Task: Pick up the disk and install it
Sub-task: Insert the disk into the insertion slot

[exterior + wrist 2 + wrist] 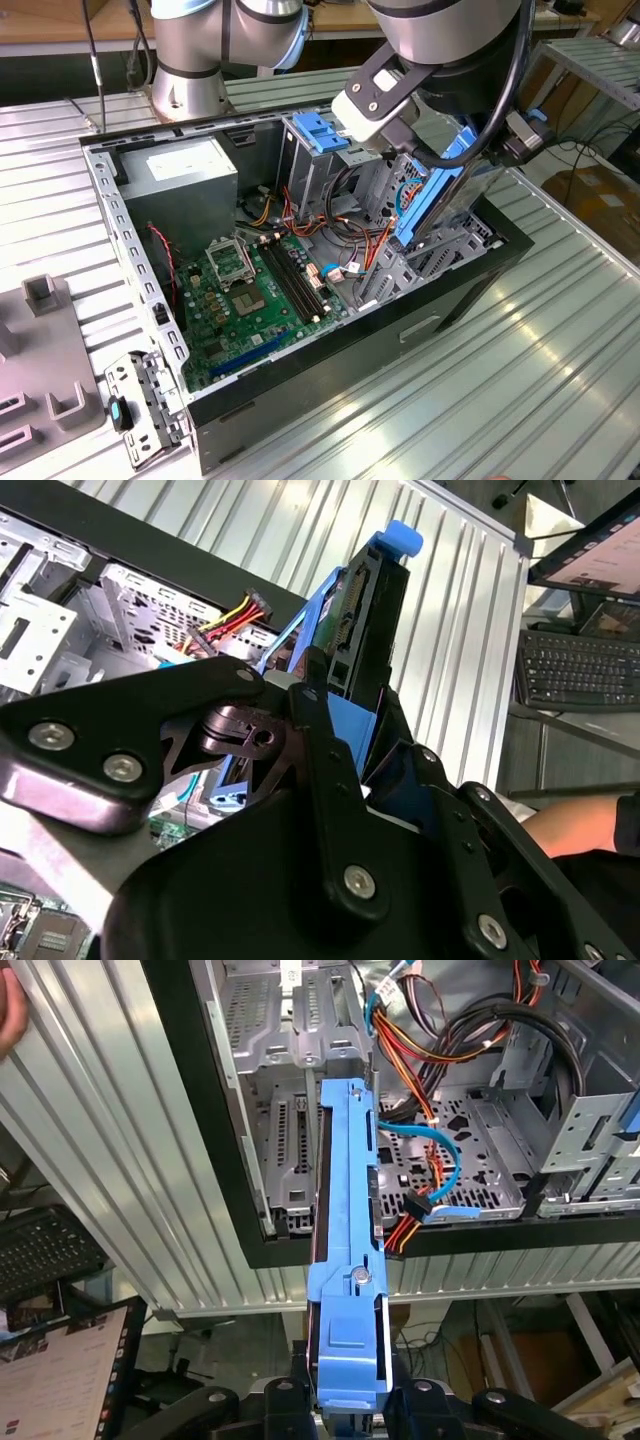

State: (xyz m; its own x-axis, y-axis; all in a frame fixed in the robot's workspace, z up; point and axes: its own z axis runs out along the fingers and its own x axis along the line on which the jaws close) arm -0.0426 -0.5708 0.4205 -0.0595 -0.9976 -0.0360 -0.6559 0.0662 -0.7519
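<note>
While the gripper (345,1405) pinches the disk (345,1250) at one end, the disk hangs tilted over the drive cage (440,262) at the exterior view's right of the open case (300,392)

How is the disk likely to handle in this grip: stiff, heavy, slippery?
Probably stiff: the disk runs straight out from the gripper with no sag. Likely dense for its size, judging by the solid body in the second wrist view. Its smooth blue plastic rails may slip, and held by one end it could pivot.
</note>
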